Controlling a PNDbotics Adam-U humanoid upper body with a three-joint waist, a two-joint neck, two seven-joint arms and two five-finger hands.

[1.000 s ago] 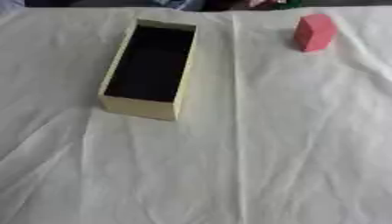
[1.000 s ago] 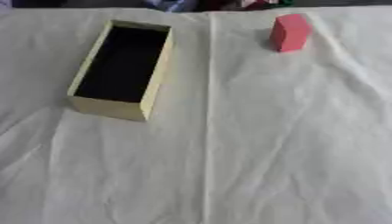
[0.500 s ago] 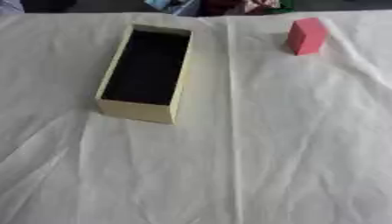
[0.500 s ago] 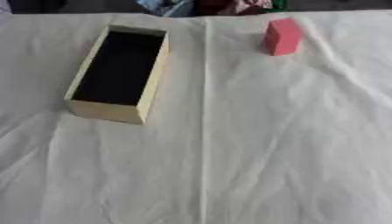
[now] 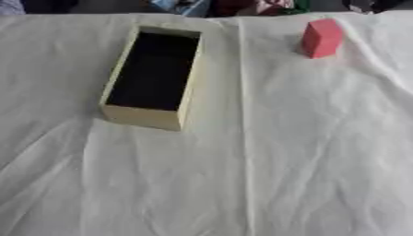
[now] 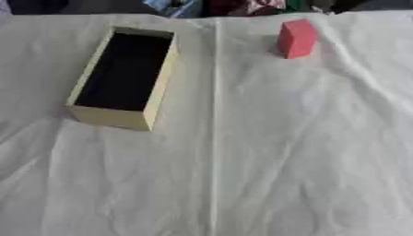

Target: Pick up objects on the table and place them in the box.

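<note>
box (image 5: 150,119): pale yellow, long rectangular, open top, dark inside, nothing visible in it; lies flat at far left, long axis running near to far, slightly askew | block (image 5: 322,38): red-pink, rectangular, stands upright at far right, well apart from the box, outside it

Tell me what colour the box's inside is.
Black inside the box, with pale yellow walls; the left eye view shows it best.
</note>
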